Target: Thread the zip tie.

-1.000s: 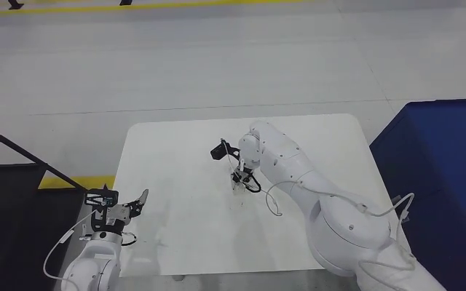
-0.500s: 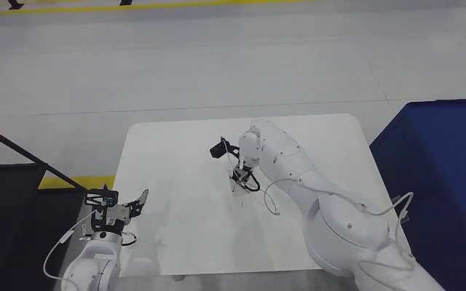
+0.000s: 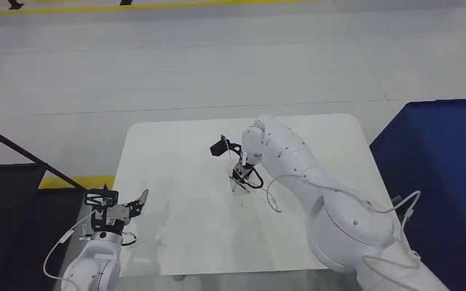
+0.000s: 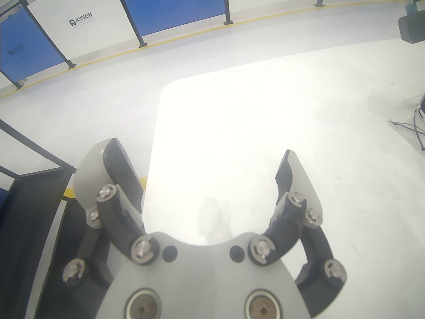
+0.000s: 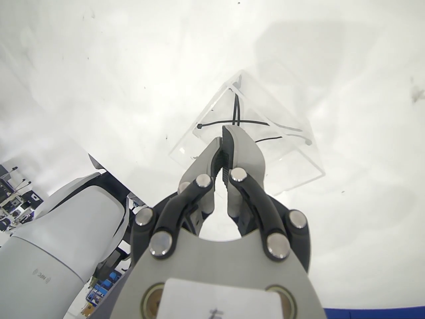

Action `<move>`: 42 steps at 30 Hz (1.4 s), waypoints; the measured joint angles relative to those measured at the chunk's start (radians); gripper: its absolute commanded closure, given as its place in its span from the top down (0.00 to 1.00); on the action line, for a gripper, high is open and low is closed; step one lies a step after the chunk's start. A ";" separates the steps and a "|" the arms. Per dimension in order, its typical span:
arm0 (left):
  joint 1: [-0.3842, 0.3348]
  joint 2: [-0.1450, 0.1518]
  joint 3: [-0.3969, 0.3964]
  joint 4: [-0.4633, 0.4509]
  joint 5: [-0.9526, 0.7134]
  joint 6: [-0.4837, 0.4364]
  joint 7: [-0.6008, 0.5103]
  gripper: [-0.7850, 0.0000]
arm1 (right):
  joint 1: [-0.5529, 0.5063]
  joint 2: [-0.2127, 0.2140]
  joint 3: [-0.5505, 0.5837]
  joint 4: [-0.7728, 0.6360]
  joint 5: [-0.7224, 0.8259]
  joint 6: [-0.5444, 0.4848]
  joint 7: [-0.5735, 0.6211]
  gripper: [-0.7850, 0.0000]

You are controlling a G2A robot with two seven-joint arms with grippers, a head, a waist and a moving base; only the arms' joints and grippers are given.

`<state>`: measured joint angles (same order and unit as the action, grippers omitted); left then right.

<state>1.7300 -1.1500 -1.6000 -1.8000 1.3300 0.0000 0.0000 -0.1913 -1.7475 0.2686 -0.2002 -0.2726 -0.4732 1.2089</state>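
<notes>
My right end effector (image 5: 223, 136) is pinched shut, its fingers pressed together, with the tips down against a clear plastic fixture (image 5: 285, 157) on the white counter (image 3: 182, 145). The black zip tie (image 5: 255, 123) runs crosswise inside that fixture, right at the fingertips, and a second dark strand rises just beyond them. I cannot tell whether a strand is caught between the pads. My left end effector (image 4: 201, 150) is spread wide and holds nothing. It is held level at the left edge of the counter, well apart from the fixture, which sits far off to one side ahead of it.
</notes>
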 measured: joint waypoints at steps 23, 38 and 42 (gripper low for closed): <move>0.000 0.000 0.000 0.000 0.000 0.000 0.000 1.00 | -0.028 -0.026 0.004 0.004 -0.098 0.072 -0.054 0.10; 0.000 0.000 0.000 0.000 0.000 0.000 0.000 1.00 | -0.037 -0.039 0.021 0.027 -0.125 0.112 -0.060 0.00; 0.000 0.000 0.000 0.000 0.000 0.000 0.000 1.00 | -0.034 -0.041 0.027 0.031 -0.128 0.114 -0.058 0.00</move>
<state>1.7300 -1.1500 -1.6000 -1.8000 1.3300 0.0000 0.0000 -0.2254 -1.7882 0.2959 -0.1696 -0.4006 -0.3589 1.1505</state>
